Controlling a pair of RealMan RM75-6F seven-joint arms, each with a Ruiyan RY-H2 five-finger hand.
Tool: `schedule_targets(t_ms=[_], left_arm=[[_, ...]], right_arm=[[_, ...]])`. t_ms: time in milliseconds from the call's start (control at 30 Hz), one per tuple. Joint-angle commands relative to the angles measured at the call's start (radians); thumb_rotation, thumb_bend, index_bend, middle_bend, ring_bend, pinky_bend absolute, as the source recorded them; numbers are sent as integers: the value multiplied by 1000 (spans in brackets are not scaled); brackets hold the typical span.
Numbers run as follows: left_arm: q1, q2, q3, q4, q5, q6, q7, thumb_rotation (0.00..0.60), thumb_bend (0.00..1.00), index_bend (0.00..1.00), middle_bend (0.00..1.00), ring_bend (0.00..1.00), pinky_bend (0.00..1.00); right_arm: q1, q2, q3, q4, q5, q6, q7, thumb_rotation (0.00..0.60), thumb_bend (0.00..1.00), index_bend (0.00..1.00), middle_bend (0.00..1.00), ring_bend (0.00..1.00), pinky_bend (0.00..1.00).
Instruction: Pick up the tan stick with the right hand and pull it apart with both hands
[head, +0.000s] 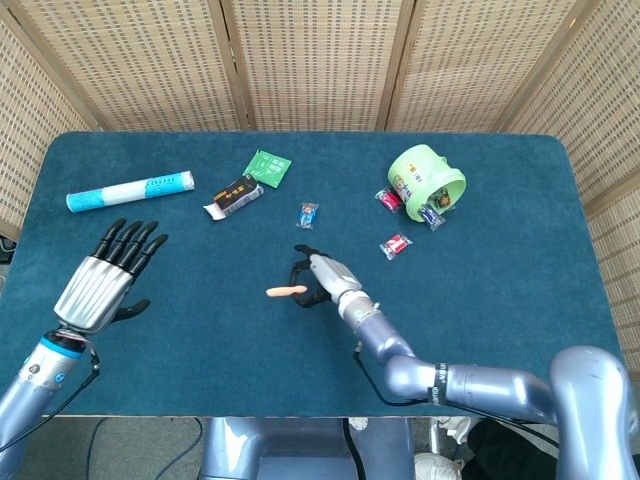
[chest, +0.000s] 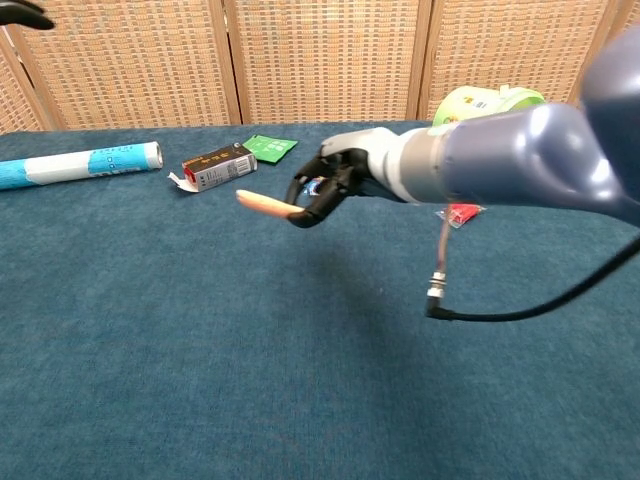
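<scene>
Right hand (head: 322, 279) of ours pinches the tan stick (head: 286, 292) by one end, above the blue table (head: 500, 320) near its middle; the stick juts toward nine o'clock, and in the chest view it (chest: 264, 203) hangs clear of the cloth beside the hand (chest: 325, 187). Our left hand (head: 103, 285) hovers at about eight o'clock, palm down, fingers spread wide and holding nothing, well apart from the stick.

Farther out we see a red packet (head: 396, 246) at two o'clock, then a small blue wrapper (head: 308, 215) at twelve. Beyond these a dark carton (head: 233, 195) and a green sachet (head: 267, 167) lie at eleven, a white-and-blue tube (head: 130, 190) at ten, and a tipped green bucket (head: 424, 178) with sweets spilling from its mouth at one o'clock.
</scene>
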Motion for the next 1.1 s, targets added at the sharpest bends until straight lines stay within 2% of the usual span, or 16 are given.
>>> schedule_targets(t_ms=[33,167,400,600,733,900,1100], left_arm=[[-55,-44,-8,46,51,-20,-44,600,0,88,0,0,0],[-122,-97,-8,86,89,-63,-79,600,0,151,0,0,0],[-199,-210,-1,163,114,-108,-32,600,8,240,0,0,0],[-218,-277,17,204,127,-87,-15,600,69,339,0,0,0],[-229,-305,26,220,124,-86,-12,600,112,370,0,0,0],[-239,-332,37,226,128,-84,10,600,228,395,0,0,0],[-245,-357,39,234,117,-82,62,600,250,426,0,0,0]], right_arm=[[49,-34,25,10,52,33,-23,600,560,636,131,0,0],[96,-60,44,9,98,71,-46,600,559,636,131,0,0],[131,-82,49,-11,148,128,-75,600,559,637,131,0,0],[135,-88,43,-21,154,153,-92,600,559,642,131,0,0],[132,-88,42,-22,153,156,-95,600,559,644,131,0,0],[127,-89,38,-22,151,150,-96,600,559,644,131,0,0],[120,-84,41,-25,143,147,-93,600,559,645,133,0,0]])
